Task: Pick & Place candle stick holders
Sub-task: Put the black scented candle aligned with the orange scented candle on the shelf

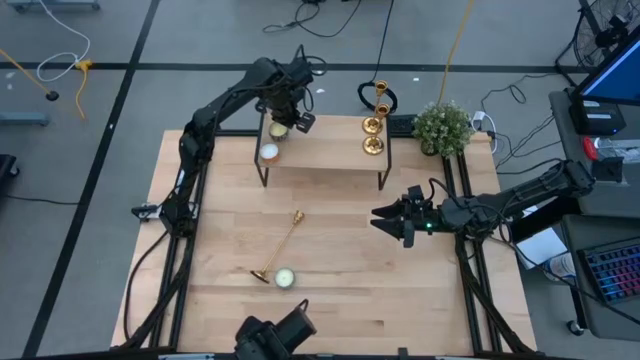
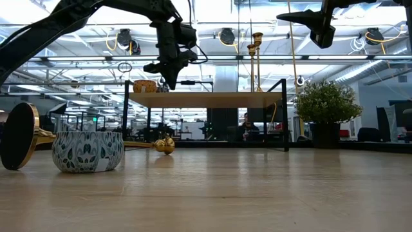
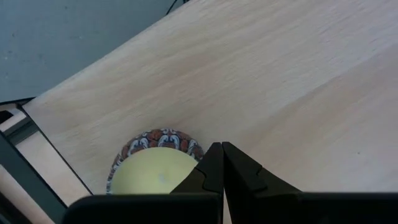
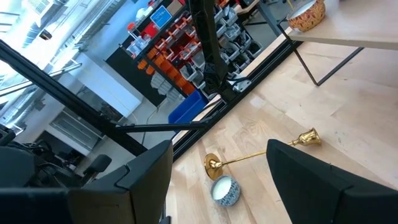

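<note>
Two gold candle stick holders (image 1: 373, 128) stand upright on their bases at the right end of a raised wooden shelf (image 1: 325, 150); the low view shows them too (image 2: 256, 61). A third candle stick holder (image 1: 281, 247) lies on its side on the table, base toward the near edge, and also shows in the right wrist view (image 4: 258, 155). My left gripper (image 3: 222, 163) is shut and points down over the shelf's left end, beside a candle in a patterned tin (image 3: 155, 169). My right gripper (image 4: 217, 180) hangs open and level above the table's right side (image 1: 388, 224), empty.
A blue-patterned candle tin (image 1: 285, 278) stands by the lying holder's base. Another small candle (image 1: 270, 152) sits at the shelf's left front corner. A potted plant (image 1: 442, 127) stands at the back right. The lying holder and the blue-patterned tin are between the shelf legs and the near edge.
</note>
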You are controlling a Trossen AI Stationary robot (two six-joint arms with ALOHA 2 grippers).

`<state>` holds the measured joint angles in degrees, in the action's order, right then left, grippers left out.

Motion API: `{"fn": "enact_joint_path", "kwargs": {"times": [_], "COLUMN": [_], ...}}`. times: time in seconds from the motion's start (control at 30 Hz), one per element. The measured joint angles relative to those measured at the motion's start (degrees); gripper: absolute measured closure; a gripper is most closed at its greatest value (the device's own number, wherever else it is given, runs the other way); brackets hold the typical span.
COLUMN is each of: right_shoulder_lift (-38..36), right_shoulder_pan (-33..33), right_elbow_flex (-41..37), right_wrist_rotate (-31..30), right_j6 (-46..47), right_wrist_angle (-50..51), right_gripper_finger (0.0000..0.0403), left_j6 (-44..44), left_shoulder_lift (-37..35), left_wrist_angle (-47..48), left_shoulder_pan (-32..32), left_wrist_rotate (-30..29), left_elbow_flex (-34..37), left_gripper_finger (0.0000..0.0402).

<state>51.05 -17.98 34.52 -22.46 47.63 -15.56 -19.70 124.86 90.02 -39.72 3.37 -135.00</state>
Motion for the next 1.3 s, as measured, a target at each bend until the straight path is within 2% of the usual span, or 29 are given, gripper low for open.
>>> {"fn": "enact_joint_path", "kwargs": {"times": [0.5, 0.87, 1.0, 1.3], "right_shoulder_lift": [0.0, 0.01, 0.02, 0.02], "right_shoulder_pan": [0.0, -0.01, 0.0, 0.81], "right_elbow_flex": [0.0, 0.0, 0.0, 0.0], "right_wrist_rotate": [0.07, 0.07, 0.04, -0.26], "right_j6": [-0.32, 0.07, 0.09, 0.74], "right_wrist_angle": [0.0, 0.01, 0.01, -0.01], "right_gripper_finger": [0.0147, 0.0147, 0.0147, 0.0147], "left_j6": [0.35, 1.19, 2.12, 2.87], "left_shoulder_lift": [-0.11, -0.09, -0.07, -1.29], "left_wrist_angle": [0.05, 0.01, 0.0, 0.04], "left_shoulder_pan": [-0.57, -0.33, -0.54, -5.21], "left_wrist_rotate": [-0.43, -1.77, -4.82, -8.18], "left_elbow_flex": [3.53, 3.5, 0.1, 0.07], "left_gripper_finger": [0.0402, 0.0402, 0.0402, 0.0402]}}
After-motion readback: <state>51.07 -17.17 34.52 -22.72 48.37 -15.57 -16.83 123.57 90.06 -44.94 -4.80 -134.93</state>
